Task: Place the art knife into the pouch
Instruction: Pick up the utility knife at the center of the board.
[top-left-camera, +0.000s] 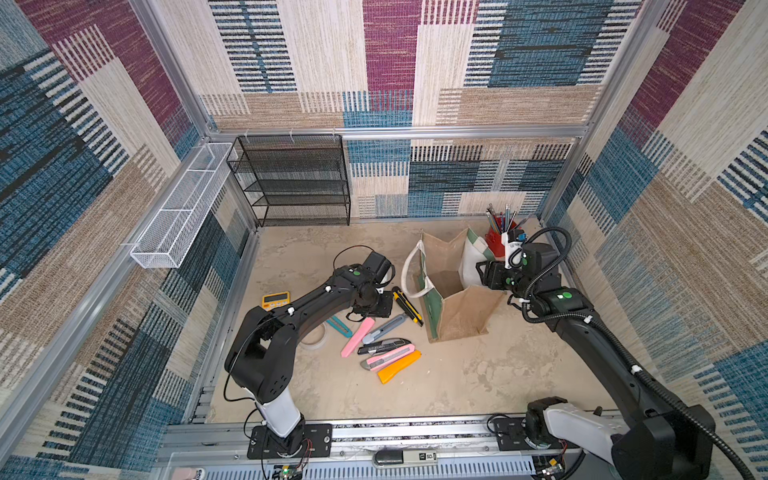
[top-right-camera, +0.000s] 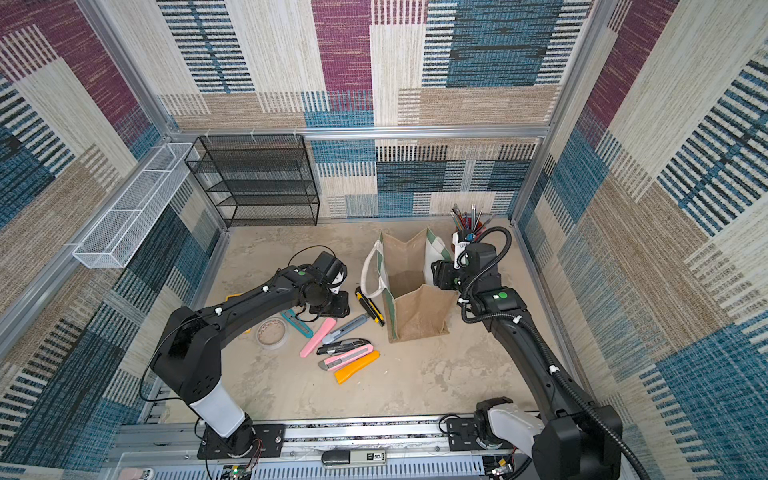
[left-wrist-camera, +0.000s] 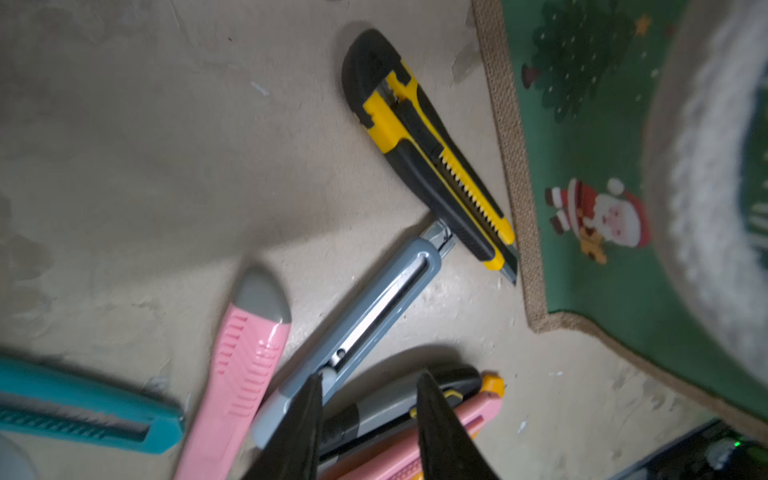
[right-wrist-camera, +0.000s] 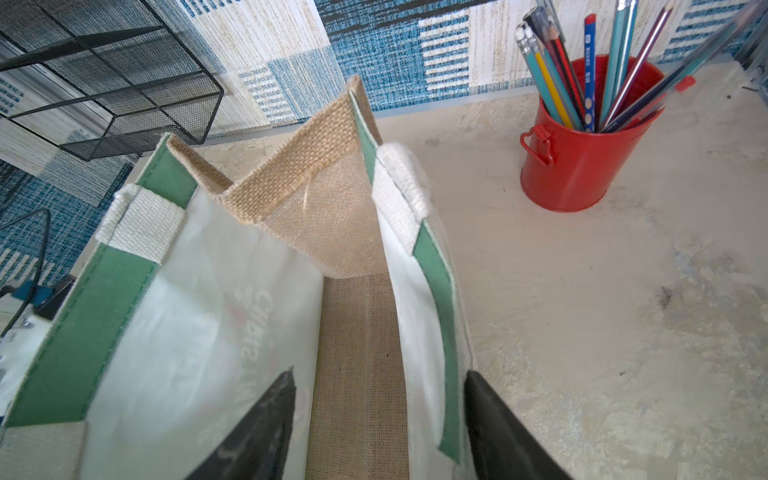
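- Teal knife (left-wrist-camera: 83, 411) lies flat on the table (top-left-camera: 436, 374), off to one side of the left gripper (left-wrist-camera: 370, 382), with a tape roll (top-right-camera: 272, 332) and a yellow calculator (top-left-camera: 275, 300) beyond it under the arm in the top views
- Pink knife (left-wrist-camera: 245, 365) lies just beside the left gripper's nearer finger, grey cap pointing away from it
- Left gripper hangs low over the heap of knives; its jaws stand narrowly apart with nothing clamped, and one black fingertip (left-wrist-camera: 311, 399) overlaps the rear end of the grey knife (left-wrist-camera: 365, 316)
- Black and grey knife (left-wrist-camera: 395, 407) shows in the gap between the fingers, a second pink knife (left-wrist-camera: 478, 411) under the far finger
- Yellow and black knife (left-wrist-camera: 432, 149) lies ahead of the left gripper, its tip touching the base of the pouch
- Pouch (top-left-camera: 457, 307) stands upright and open-mouthed between the two grippers, Christmas panel (left-wrist-camera: 602, 187) facing the knives
- Right gripper (right-wrist-camera: 378, 399) sits at the pouch's rim, jaws wide, straddling the white and green side wall (right-wrist-camera: 419, 332) without pinching it
- Red pencil cup (right-wrist-camera: 577, 153) stands beyond the right gripper, apart from the pouch
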